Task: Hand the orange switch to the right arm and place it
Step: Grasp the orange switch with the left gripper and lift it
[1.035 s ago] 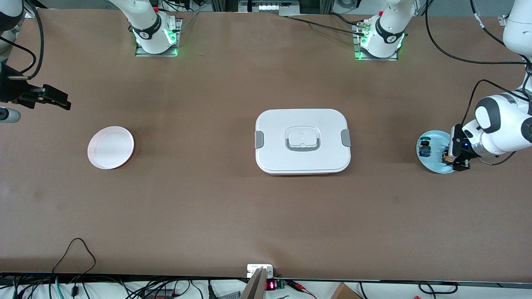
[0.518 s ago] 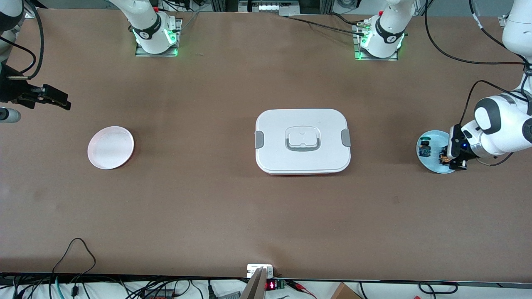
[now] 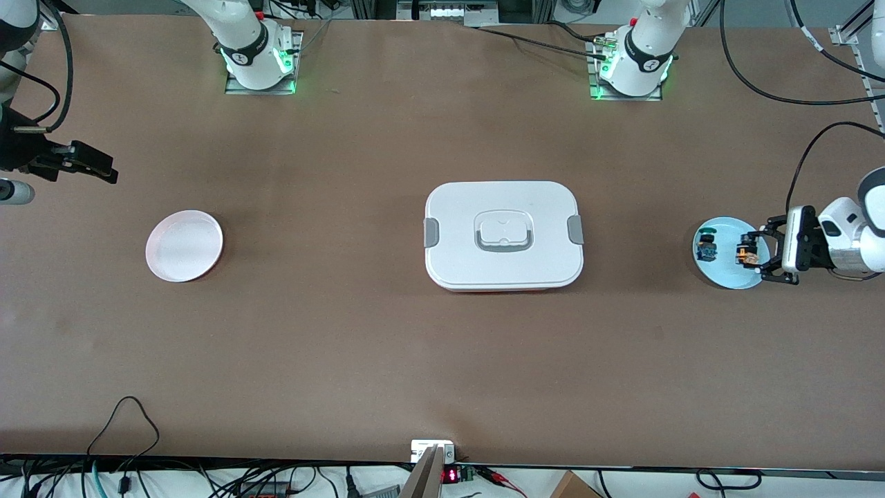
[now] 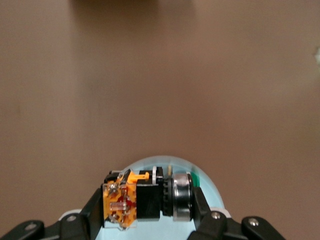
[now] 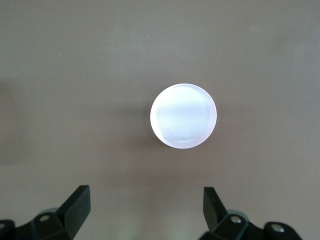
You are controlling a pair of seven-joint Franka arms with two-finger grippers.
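1. The left gripper [image 3: 753, 257] clamps the orange switch [image 3: 744, 252] over the blue plate [image 3: 722, 273], beside a second switch [image 3: 706, 247].
2. The right gripper [image 3: 83, 164] waits with fingers spread wide, above the table near the white plate [image 3: 184, 245].
3. A lidded white box [image 3: 504, 235] sits mid-table.

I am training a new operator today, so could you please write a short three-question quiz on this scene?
1. True or false: the left claw is shut on the orange switch.
2. Over which dish is the orange switch now? A. the pink plate B. the light blue plate C. the white lidded box
3. Fill in: the right claw, over the table toward the right arm's end, has its fingers ____.

Key: 1. True. 2. B; the blue-green switch also lies on that plate. 3. Open, holding nothing.
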